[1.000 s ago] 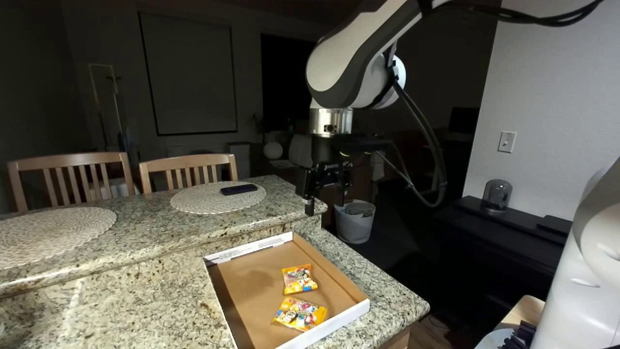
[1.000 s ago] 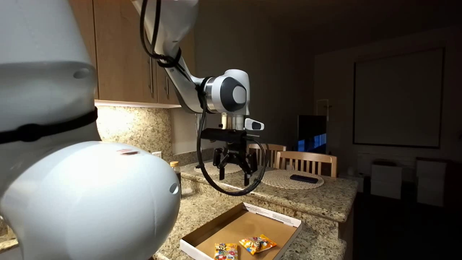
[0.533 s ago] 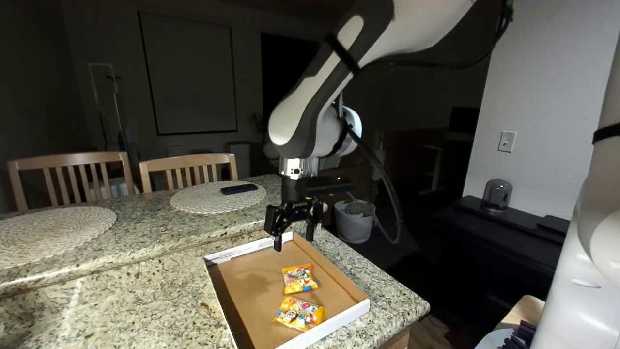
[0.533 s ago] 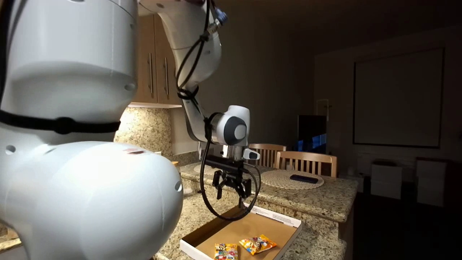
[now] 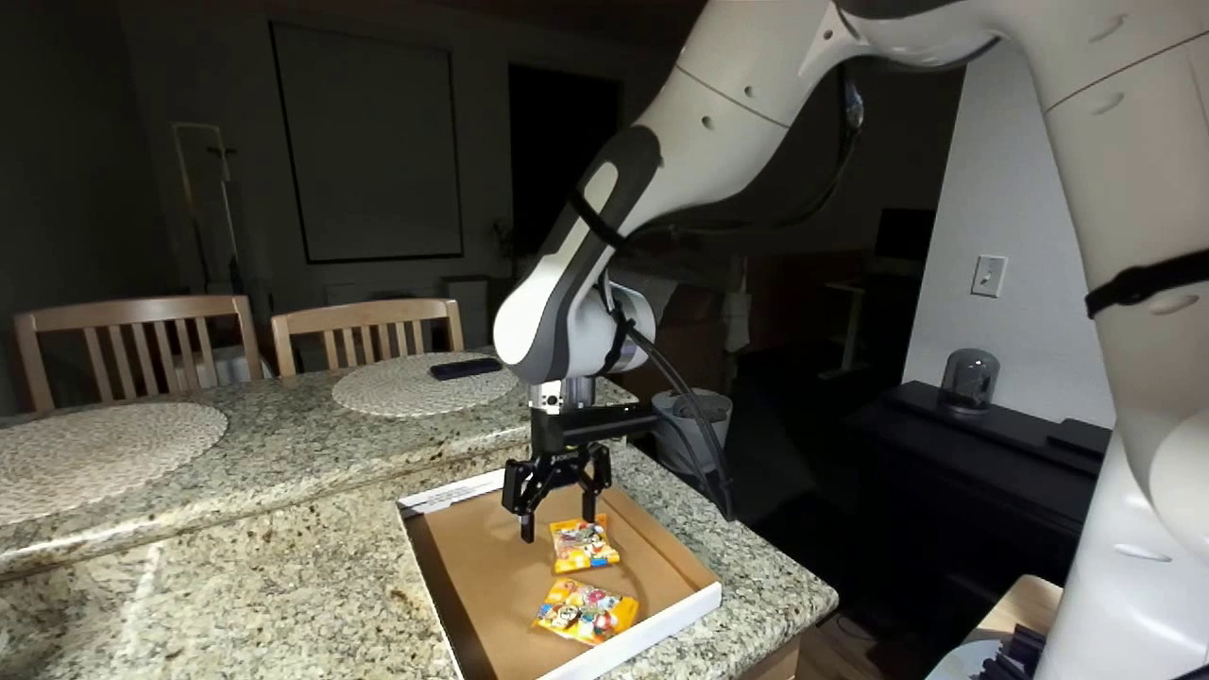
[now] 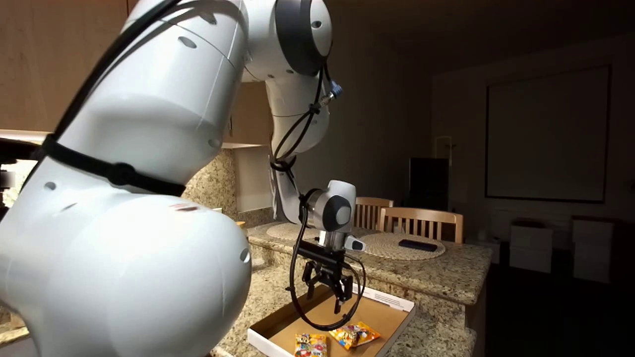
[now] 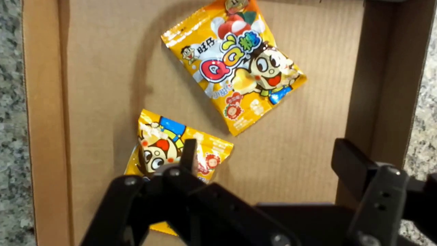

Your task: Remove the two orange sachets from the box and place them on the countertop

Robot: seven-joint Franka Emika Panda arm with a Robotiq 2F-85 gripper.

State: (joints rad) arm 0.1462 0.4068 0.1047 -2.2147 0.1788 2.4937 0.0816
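Observation:
Two orange sachets lie apart in the box. In an exterior view one sachet (image 5: 583,545) lies behind the other sachet (image 5: 587,612); both also show in an exterior view (image 6: 354,335). The box (image 5: 652,642) is a shallow brown tray with a pale rim on the granite countertop (image 5: 283,567). My gripper (image 5: 558,521) is open and empty, pointing down over the box beside the back sachet. In the wrist view the gripper (image 7: 268,157) has its left finger (image 7: 188,155) covering part of the lower sachet (image 7: 160,147); the upper sachet (image 7: 235,65) lies beyond the fingers.
A raised granite ledge (image 5: 283,453) runs behind the box, with round placemats (image 5: 416,401) and a dark phone (image 5: 466,368) on it. Wooden chairs (image 5: 368,316) stand behind it. A pale bin (image 5: 689,458) stands on the floor past the counter's end.
My gripper has come down from above the ledge's end to low over the box, staying open. The arm has swung with it. The sachets and the box have not moved.

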